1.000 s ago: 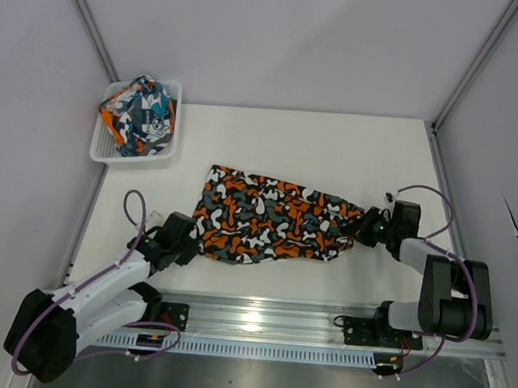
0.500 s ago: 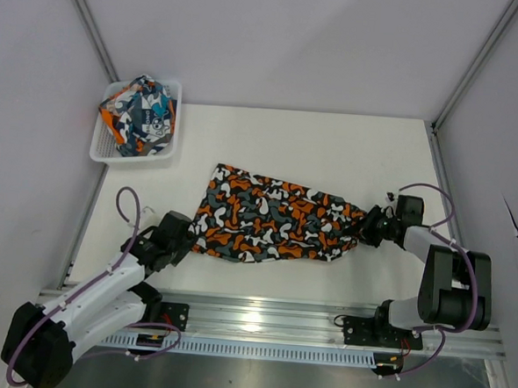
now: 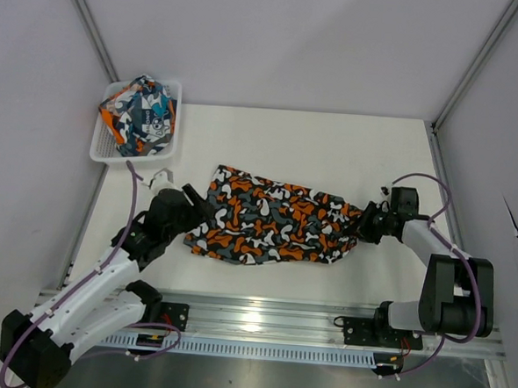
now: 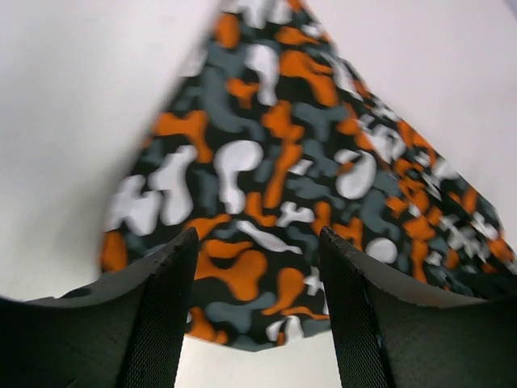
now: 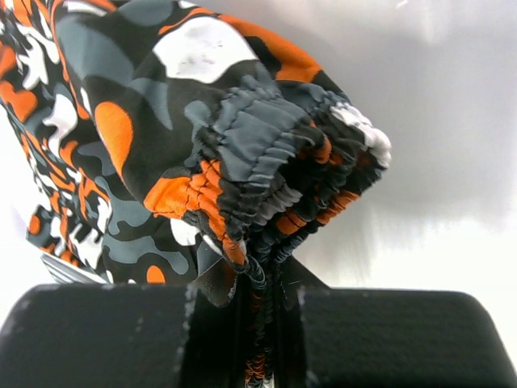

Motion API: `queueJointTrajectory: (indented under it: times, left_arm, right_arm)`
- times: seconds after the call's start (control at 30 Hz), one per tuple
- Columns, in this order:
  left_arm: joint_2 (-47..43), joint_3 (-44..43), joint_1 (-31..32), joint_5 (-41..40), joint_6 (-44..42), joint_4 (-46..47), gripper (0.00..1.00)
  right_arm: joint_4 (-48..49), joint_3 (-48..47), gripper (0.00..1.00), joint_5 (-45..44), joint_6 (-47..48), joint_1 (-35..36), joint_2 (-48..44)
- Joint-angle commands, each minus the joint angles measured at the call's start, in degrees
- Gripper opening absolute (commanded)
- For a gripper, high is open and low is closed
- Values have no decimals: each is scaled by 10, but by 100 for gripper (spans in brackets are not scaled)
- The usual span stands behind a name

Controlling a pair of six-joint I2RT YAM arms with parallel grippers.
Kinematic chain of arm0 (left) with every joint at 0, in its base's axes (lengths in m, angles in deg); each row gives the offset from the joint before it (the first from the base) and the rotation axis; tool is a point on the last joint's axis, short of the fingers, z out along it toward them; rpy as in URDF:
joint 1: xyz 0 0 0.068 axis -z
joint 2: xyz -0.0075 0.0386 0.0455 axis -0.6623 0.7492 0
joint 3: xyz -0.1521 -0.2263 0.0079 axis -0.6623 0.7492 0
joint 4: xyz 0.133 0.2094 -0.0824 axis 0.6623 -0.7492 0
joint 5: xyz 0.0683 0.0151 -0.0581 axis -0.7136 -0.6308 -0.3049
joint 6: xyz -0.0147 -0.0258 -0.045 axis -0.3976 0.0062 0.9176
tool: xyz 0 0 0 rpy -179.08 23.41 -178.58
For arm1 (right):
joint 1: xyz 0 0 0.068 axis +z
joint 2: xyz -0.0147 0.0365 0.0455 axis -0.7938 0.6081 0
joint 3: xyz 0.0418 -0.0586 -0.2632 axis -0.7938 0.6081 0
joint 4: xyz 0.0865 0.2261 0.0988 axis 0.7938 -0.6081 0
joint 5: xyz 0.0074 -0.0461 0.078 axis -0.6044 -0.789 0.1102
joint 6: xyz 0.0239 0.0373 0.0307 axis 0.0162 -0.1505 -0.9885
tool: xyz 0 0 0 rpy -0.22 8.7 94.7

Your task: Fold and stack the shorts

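The camouflage shorts (image 3: 271, 217) lie spread across the middle of the table. My right gripper (image 3: 362, 228) is shut on their gathered elastic waistband (image 5: 266, 153) at the right end. My left gripper (image 3: 197, 202) is open and empty above the shorts' left end; in the left wrist view the camouflage fabric (image 4: 266, 194) lies flat beyond and between the parted fingers (image 4: 157, 315). The teal-blue and orange graphic shorts (image 3: 139, 114) sit bundled in the white mesh basket (image 3: 100, 149) at the back left.
Grey enclosure walls stand on the left, back and right. A metal rail (image 3: 269, 313) runs along the near table edge between the arm bases. White tabletop (image 3: 332, 154) shows behind the shorts.
My left gripper has risen and moved back from the shorts' near-left corner and now hangs open over the left end. The shorts' left end has hardly shifted. The right gripper keeps its hold.
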Motion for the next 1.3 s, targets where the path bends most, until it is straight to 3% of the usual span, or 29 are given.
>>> queueJointTrajectory:
  times: [0.0,0.17,0.33,0.5,0.63,0.67,0.97,1.27]
  left_arm:
    - [18,32,22,122,-78,193,65]
    - [128,-18,104,117,-121,291,63]
    - [278,-72,135,146,-107,356,55]
    - [365,-87,152,138,-78,440,36]
    - [445,-128,152,127,-71,415,3]
    - [457,-137,152,133,-71,416,0]
    - [566,-162,153,147,-41,462,0]
    - [601,-93,184,52,-13,616,0]
  right_arm:
    - [-8,-17,0,-11,-5,22,-10]
    - [-6,-27,0,-11,-16,50,4]
    - [-15,-39,0,-20,-23,71,-4]
    - [-18,-43,0,-32,-41,94,-13]
    - [-22,-46,0,-32,-47,103,-17]
    - [-23,-46,0,-32,-48,105,-18]
    - [-29,-44,0,-16,-63,120,-39]
    - [-16,-37,0,21,-156,164,-118]
